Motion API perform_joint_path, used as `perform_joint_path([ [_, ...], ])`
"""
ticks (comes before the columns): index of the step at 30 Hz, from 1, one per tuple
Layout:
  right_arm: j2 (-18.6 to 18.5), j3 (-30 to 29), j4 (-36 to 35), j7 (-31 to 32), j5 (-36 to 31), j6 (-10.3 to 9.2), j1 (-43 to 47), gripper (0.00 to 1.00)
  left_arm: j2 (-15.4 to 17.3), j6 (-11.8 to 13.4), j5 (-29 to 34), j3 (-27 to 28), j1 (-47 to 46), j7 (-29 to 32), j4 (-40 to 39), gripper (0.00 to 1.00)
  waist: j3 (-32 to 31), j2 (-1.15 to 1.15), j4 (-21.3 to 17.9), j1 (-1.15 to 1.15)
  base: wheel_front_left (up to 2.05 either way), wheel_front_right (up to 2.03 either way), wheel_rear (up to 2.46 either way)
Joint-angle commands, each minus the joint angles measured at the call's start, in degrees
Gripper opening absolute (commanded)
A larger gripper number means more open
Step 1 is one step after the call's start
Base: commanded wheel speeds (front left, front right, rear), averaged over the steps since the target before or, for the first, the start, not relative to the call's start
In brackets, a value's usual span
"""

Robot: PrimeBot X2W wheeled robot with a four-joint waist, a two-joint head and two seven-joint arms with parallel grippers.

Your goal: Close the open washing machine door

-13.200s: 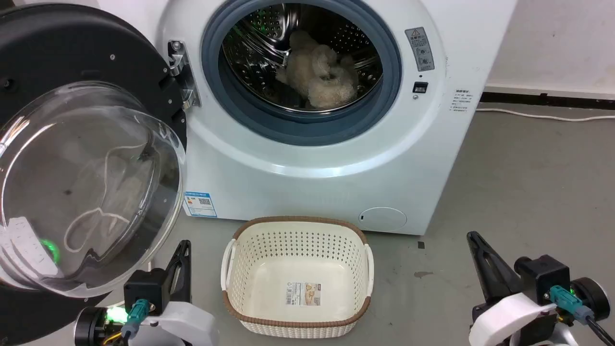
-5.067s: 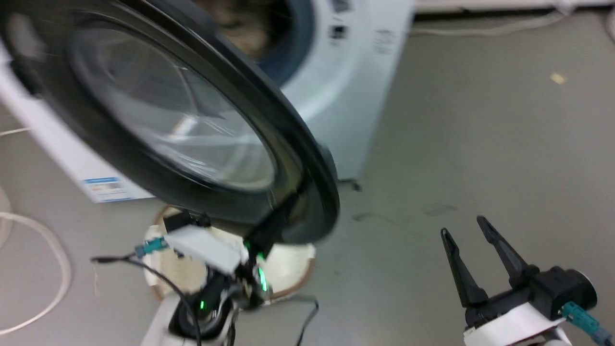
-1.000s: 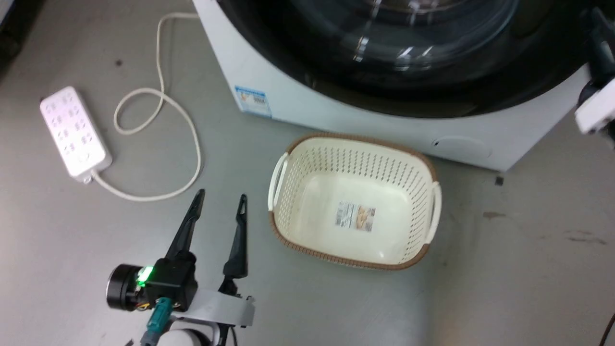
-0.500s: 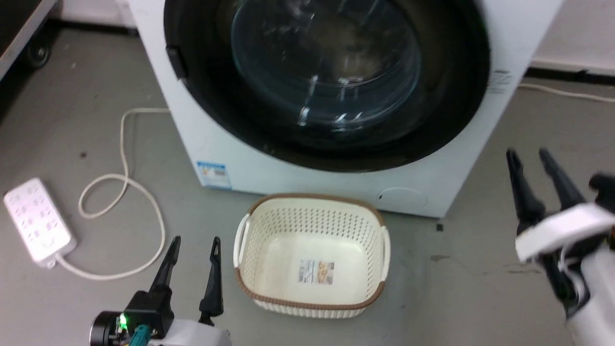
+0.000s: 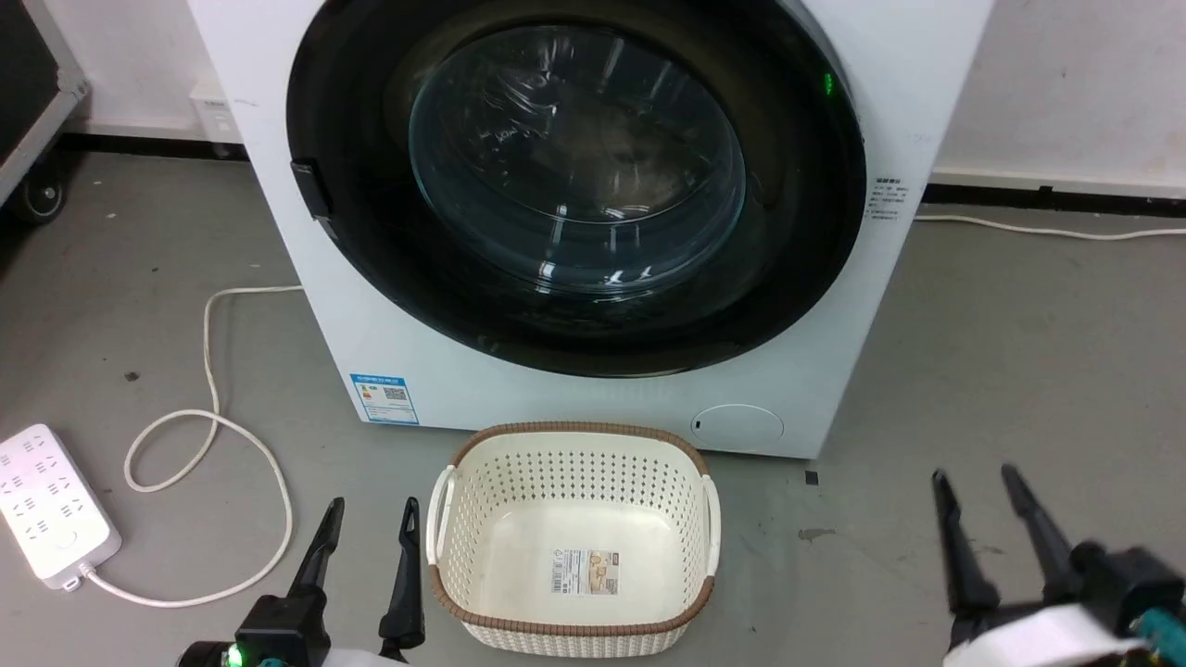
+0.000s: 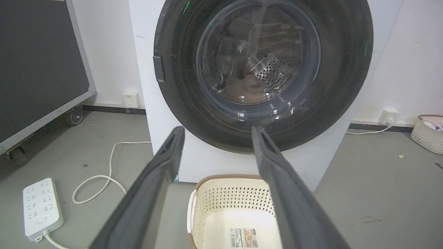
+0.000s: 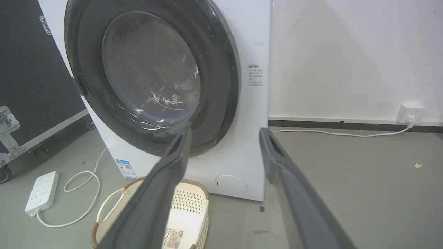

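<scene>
The washing machine door (image 5: 574, 176) sits flush in the washing machine (image 5: 556, 398) front, behind the basket (image 5: 574, 430), its face upright and pointing toward the basket. Left gripper (image 5: 371, 505), just left of the basket: fingers apart, empty. Right gripper (image 5: 973, 474), well right of the basket: likewise.

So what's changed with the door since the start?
The washing machine door swung from wide open at the left to shut. The left gripper, earlier at its edge, is back low, open and empty; the right gripper too. The basket stayed put.
</scene>
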Motion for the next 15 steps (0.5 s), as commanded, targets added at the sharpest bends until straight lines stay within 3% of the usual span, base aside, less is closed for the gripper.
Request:
perform_joint_path([
  [1, 0.78, -0.39, -0.92, -0.24, -1.54, -0.03, 1.5, 1.0, -0.02, 0.03, -0.21, 0.1, 0.7, -0.25, 0.28, 1.0, -0.15, 0.0, 0.1, 0.0, 0.0, 0.0, 0.0],
  [13, 3.34, 0.17, -1.95, 0.14, -5.83, -0.03, 4.64, 1.0, -0.17, -0.12, -0.28, 0.1, 0.47, -0.25, 1.61, 1.0, -0.79, 0.0, 0.41, 0.0, 0.0, 0.0, 0.0],
  [14, 3.03, 0.19, -1.64, 0.09, -5.59, 0.0, 3.6, 0.0, -0.14, -0.08, -0.38, 0.05, 0.0, 0.02, 1.54, 0.0, -0.79, 0.0, 0.41, 0.0, 0.0, 0.0, 0.0],
  [15, 3.02, 0.2, -1.6, 0.1, -5.56, 0.0, 3.54, 0.0, -0.14, -0.06, -0.37, 0.03, -0.02, 0.11, 1.54, 0.0, -0.8, 0.0, 0.4, 0.0, 0.0, 0.0, 0.0],
])
